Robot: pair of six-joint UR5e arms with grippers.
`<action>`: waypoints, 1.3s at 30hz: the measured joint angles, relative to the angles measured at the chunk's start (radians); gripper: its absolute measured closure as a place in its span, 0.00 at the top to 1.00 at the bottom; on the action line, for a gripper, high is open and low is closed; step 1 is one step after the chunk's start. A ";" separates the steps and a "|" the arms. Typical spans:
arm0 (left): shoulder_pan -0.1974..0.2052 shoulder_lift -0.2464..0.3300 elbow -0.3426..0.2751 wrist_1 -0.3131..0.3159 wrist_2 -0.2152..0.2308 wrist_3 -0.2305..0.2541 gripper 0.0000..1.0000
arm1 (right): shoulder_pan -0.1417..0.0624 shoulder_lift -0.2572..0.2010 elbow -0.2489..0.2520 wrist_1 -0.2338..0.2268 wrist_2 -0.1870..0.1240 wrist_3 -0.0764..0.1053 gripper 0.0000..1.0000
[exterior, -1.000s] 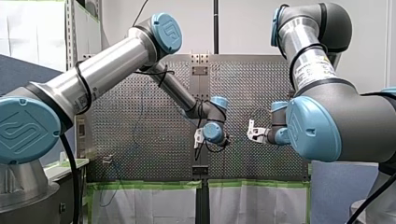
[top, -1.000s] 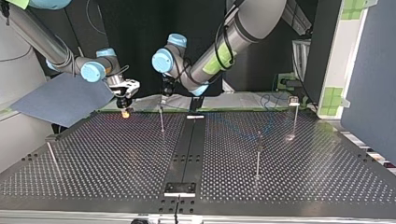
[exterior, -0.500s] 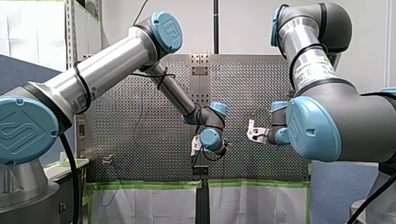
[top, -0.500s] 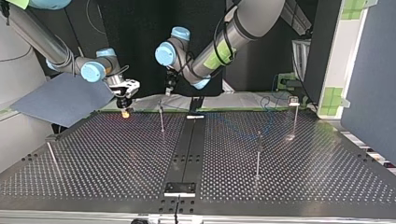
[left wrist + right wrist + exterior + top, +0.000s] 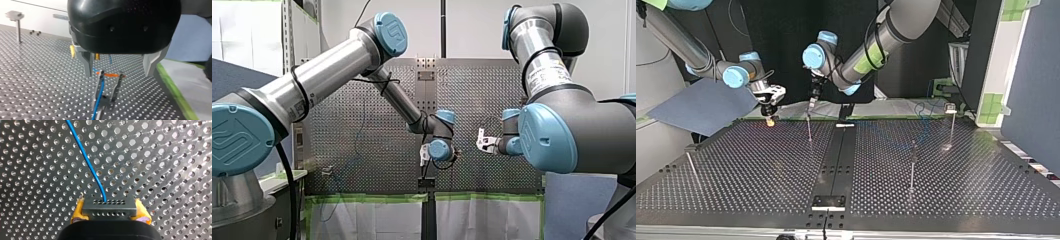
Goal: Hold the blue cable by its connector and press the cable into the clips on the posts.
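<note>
- My right claw (image 5: 110,213) is closed on the connector (image 5: 107,204), a small grey block with rows of holes, pinched between its yellow pads (image 5: 78,211).
- The blue cable (image 5: 85,157) comes out of the connector's top face and runs ahead of the claw in a gentle curve, over the perforated metal counter (image 5: 162,170).
- My left claw (image 5: 117,74) is open and grips nothing. Its two metal fingers (image 5: 87,61) stand wide apart under a black body.
- Just below and between those fingers is a grey forked clip (image 5: 116,86) on top of a post. The blue cable lies along one prong of the fork and runs down to where the prongs meet.
- A thin orange strip (image 5: 110,74) lies across the tops of the prongs.
- Behind the left claw's finger, two small yellow shapes show. They are too blurred to name with certainty.
- A second post with a flat head (image 5: 18,30) stands well apart, near the counter's far edge.
- In the top view, my left arm comes in from the top edge right of my right arm, and its claw hangs directly above a thin post near the counter's middle strip.
- In the same view, my right arm's claw is just beside it at the view's left, low over the counter's far edge, its yellow tip close to the surface.
- Three more posts stand spread across the counter.
</note>
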 joint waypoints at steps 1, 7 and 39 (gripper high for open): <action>0.000 0.000 0.000 0.009 0.000 0.000 1.00 | 0.000 0.000 0.000 0.000 0.000 0.000 0.00; 0.001 0.000 0.000 0.065 -0.004 0.000 1.00 | 0.000 0.000 0.000 0.001 0.000 0.000 0.00; 0.007 0.000 0.000 0.073 -0.011 -0.013 1.00 | 0.000 0.001 0.000 0.012 0.009 0.001 0.00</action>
